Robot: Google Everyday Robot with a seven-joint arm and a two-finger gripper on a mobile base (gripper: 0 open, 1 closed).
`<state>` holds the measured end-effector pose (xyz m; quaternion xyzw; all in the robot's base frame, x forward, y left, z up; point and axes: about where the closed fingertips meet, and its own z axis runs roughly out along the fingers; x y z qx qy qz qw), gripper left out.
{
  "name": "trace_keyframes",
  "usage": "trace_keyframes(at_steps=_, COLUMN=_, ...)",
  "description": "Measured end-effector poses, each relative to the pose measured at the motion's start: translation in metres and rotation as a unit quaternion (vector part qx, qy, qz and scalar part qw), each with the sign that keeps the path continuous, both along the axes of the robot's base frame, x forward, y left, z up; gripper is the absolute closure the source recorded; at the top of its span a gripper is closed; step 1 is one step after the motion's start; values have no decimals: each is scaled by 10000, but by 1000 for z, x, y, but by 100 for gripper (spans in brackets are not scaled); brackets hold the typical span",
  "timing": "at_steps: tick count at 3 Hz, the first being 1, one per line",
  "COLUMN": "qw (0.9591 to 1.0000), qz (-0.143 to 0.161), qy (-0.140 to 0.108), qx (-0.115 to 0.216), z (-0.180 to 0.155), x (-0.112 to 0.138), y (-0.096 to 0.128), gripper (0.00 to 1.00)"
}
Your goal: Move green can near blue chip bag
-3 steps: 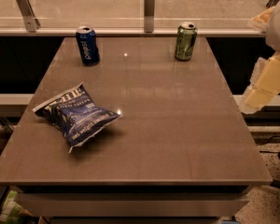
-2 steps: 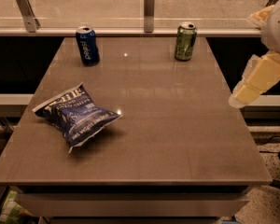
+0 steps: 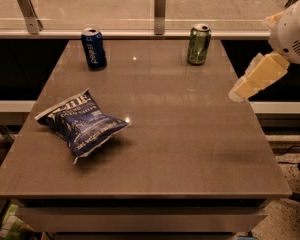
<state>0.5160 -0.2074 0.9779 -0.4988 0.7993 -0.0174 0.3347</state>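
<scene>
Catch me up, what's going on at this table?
One-armed robot, can not yet picked up. Its pale pincer hangs over the right edge of the brown table, apart from the small olive-green metal can, which stands upright at the far edge. The crinkled dark blue foil chip bag lies front-left; a dark blue Pepsi can stands far-left.

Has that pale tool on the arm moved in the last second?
Yes. The tool has shifted left, from just outside the right edge of the table to over it, nearer the green can.
</scene>
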Motion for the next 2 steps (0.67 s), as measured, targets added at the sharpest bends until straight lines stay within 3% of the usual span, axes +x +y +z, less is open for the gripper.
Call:
trace_keyframes(at_steps=1, qw=10000, qz=0, qy=0, qx=0, z=0, x=0, y=0, gripper=0)
trace_keyframes(at_steps=2, qw=9995, qz=-191, qy=-85, qx=222, z=1, x=4, y=-2, gripper=0)
